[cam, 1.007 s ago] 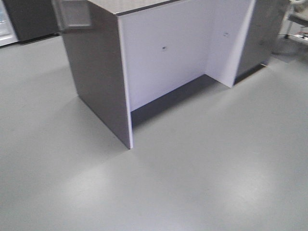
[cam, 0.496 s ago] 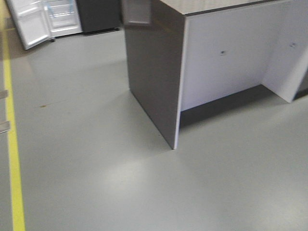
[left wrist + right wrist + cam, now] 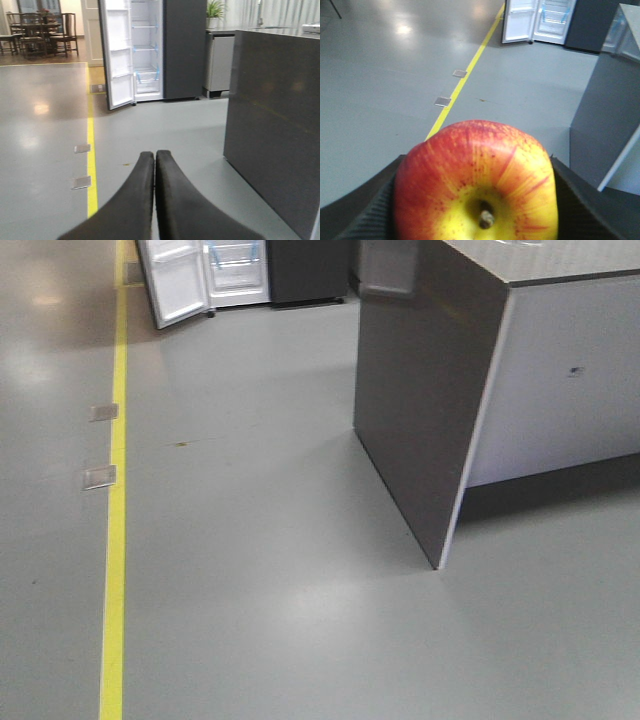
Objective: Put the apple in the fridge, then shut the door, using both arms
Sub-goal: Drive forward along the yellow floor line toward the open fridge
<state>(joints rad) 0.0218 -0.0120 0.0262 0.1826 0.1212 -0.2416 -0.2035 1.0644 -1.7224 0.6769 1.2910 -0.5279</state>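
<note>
The red apple (image 3: pixel 477 185), its yellow patch and stem facing the camera, fills the right wrist view. My right gripper (image 3: pixel 478 161) is shut on it, with black ribbed fingers (image 3: pixel 367 212) on both sides. In the left wrist view my left gripper (image 3: pixel 155 156) is shut and holds nothing. Far across the floor stands the fridge (image 3: pixel 146 50), white inside, with glass shelves and blue tape. Its door (image 3: pixel 119 55) is swung open to the left. The front view shows the fridge (image 3: pixel 236 268) and door (image 3: pixel 176 282) at the top left, and no gripper.
A dark grey counter block (image 3: pixel 430 390) with a white panel stands close on the right. A yellow floor line (image 3: pixel 115 500) runs toward the fridge, with two metal floor plates (image 3: pixel 100 477) beside it. A table with chairs (image 3: pixel 35 30) stands far left, and a grey cabinet (image 3: pixel 220 60) sits next to the fridge.
The front view has swung left: the counter block slid to the right of the frame, and the yellow line and open fridge came further into view.
</note>
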